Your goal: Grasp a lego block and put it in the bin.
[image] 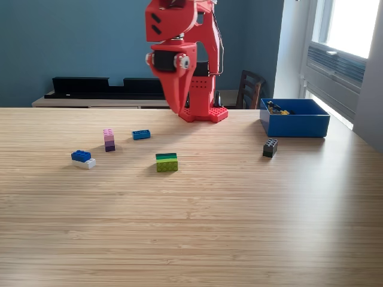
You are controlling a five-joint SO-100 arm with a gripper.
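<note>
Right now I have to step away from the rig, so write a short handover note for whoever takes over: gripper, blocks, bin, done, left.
Gripper: raised above the table, pointing down, holds nothing; whether it is open or shut cannot be told.
Bin: far side, at the exterior view's right, with something small and yellowish already inside.
Loose on the table: black block nearest the bin, green block mid-table, small blue block, pink-purple stack, blue-on-white block.
Done: no grasp started.
Left: pick a block and drop it in the bin.

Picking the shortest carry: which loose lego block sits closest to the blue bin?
The dark grey block, alone just in front of the bright blue plastic bin; the others lie far toward the exterior view's left.
</note>
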